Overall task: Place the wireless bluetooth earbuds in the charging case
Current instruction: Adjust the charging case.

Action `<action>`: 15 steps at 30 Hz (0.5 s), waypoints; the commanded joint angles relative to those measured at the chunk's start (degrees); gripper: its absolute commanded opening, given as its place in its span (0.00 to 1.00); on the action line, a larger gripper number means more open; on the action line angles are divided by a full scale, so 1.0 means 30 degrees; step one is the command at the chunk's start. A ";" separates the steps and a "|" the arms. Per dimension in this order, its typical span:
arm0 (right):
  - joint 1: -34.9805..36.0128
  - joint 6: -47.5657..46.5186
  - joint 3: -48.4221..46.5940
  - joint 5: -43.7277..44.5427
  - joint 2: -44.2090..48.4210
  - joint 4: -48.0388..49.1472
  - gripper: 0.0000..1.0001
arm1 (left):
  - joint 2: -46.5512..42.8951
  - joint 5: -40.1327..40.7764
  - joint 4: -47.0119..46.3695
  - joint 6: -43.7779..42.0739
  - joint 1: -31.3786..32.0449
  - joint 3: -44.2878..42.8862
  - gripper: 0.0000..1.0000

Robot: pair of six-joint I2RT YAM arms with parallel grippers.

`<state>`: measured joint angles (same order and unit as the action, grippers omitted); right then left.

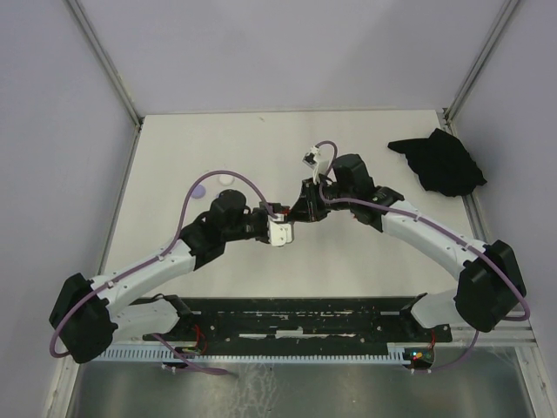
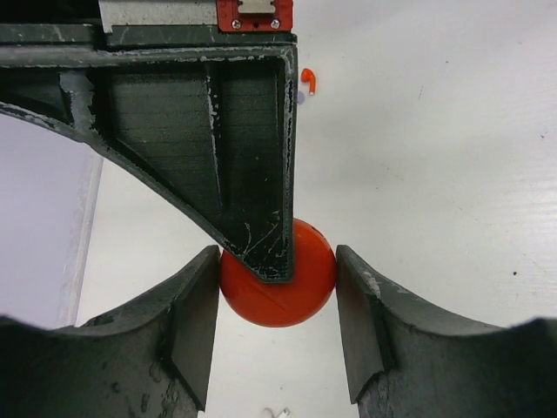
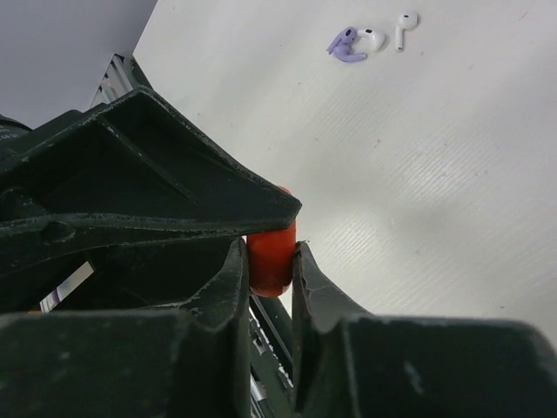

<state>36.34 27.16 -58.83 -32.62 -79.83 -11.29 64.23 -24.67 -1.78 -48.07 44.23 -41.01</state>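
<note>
On the white bench (image 1: 261, 148) the left hand (image 2: 277, 259) clasps the red case (image 2: 278, 306) by its rim while the right hand (image 3: 270, 252) pinches its flat faces, likely to pry it open, the earbuds (image 3: 346, 45) lying loose, some close together

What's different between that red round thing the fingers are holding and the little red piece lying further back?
The red case is a round disc, the red earbud a small hook. The case is gripped between fingers; the earbud lies loose on the table. Both are the same orange-red.
</note>
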 commanded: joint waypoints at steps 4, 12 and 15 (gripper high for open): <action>0.0094 -0.0304 0.0130 0.1192 0.1211 0.1323 0.05 | -0.0951 -0.0206 -0.1115 0.0340 0.0120 0.0278 0.64; -0.0530 0.0566 0.2130 0.3183 0.3332 0.3929 0.02 | -0.1179 0.2316 -0.1499 0.4538 0.0053 0.0596 0.86; -0.1043 0.1537 0.3417 0.3364 0.4271 0.6051 0.02 | -0.1232 0.3012 -0.1926 0.6799 -0.0046 0.0605 0.85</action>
<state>34.98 28.21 -52.03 -25.34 -71.24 -4.21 61.93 -19.53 -3.18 -39.03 44.27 -39.33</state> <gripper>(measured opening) 0.236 0.859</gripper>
